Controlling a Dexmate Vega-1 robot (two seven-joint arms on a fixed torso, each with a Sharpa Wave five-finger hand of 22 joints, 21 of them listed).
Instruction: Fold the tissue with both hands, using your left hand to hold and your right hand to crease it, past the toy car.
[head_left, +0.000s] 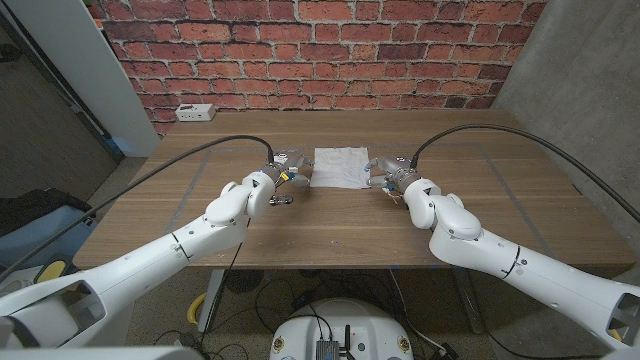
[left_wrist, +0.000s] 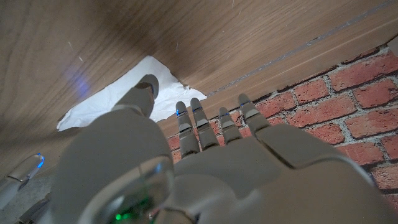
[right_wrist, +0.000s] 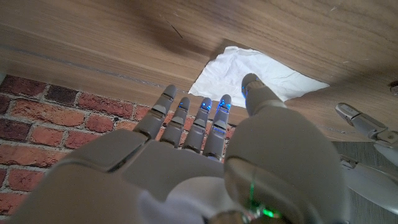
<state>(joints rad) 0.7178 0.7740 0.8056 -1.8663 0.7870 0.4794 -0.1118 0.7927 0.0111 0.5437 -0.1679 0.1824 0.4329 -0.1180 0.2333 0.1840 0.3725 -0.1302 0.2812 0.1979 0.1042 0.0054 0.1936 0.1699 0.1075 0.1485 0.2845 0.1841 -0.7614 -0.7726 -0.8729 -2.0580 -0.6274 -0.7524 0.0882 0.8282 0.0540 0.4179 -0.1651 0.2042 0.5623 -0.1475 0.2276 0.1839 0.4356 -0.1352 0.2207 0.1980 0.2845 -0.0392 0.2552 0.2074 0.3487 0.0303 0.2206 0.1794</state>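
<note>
A white tissue (head_left: 338, 167) lies spread out on the wooden table (head_left: 500, 200), past the middle. My left hand (head_left: 284, 174) stands at its left edge and my right hand (head_left: 386, 172) at its right edge, both with fingers stretched out and holding nothing. In the left wrist view the tissue (left_wrist: 118, 93) shows beyond the thumb of my left hand (left_wrist: 199, 168). In the right wrist view the tissue (right_wrist: 255, 74) lies just past the fingertips (right_wrist: 214, 106) of my right hand (right_wrist: 205, 168). Whether either hand touches the tissue I cannot tell.
A white socket strip (head_left: 194, 112) sits at the table's far left corner, in front of a red brick wall (head_left: 320, 50). Grey tape lines (head_left: 195, 175) run across the tabletop. Fingers of my left hand (right_wrist: 364, 121) show in the right wrist view.
</note>
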